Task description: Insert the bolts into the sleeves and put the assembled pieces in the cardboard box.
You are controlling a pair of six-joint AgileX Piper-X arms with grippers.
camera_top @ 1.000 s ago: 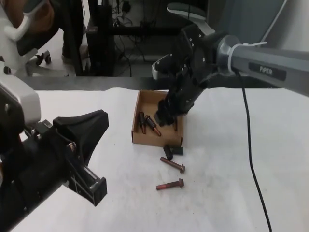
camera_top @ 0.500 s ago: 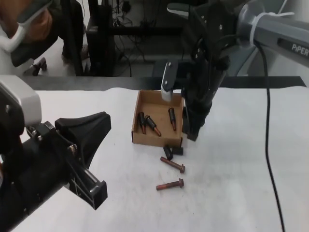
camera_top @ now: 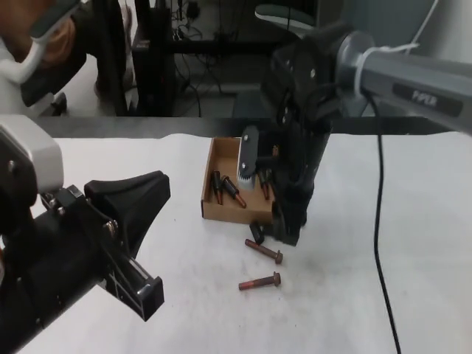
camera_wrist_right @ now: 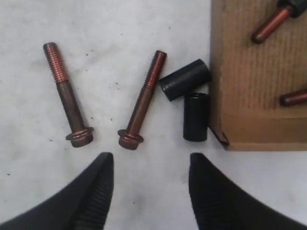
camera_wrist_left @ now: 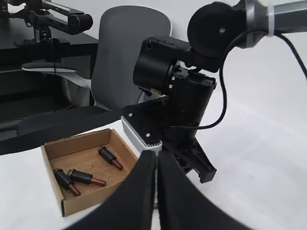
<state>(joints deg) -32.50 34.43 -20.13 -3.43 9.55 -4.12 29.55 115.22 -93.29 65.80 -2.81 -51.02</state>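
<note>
Fingers (camera_wrist_right: pixel 98 191) of the right gripper (camera_wrist_right: pixel 151 191) stand spread apart with nothing between them. They point down over the white bench (camera_top: pixel 354 280) just off the cardboard box (camera_top: pixel 209 184), at about 5 o'clock from its middle in the high view. Below the gap lie the loose parts. Two black sleeves are there, the first sleeve (camera_wrist_right: pixel 184 79) at an angle to the second sleeve (camera_wrist_right: pixel 196 117), their ends just beside each other. The second lies alongside the box wall near its corner. The first bolt (camera_wrist_right: pixel 141 100), bare, has its threaded tip just beside the first sleeve and its flanged head toward the fingers. The second bolt (camera_wrist_right: pixel 67 103), also bare, lies near it but apart, head the same way. In the high view it sits at 6 o'clock from the first bolt. Inside the box lie three assembled pieces, each a bolt in a sleeve. Two pieces (camera_top: pixel 216 188) are close together toward 9 o'clock, and a lone piece (camera_top: pixel 263 184) toward 3 o'clock is partly behind the right arm. The left gripper (camera_wrist_left: pixel 156 191) is well apart, at about 8 o'clock from the box and aimed toward it, its fingers pressed together on nothing.
</note>
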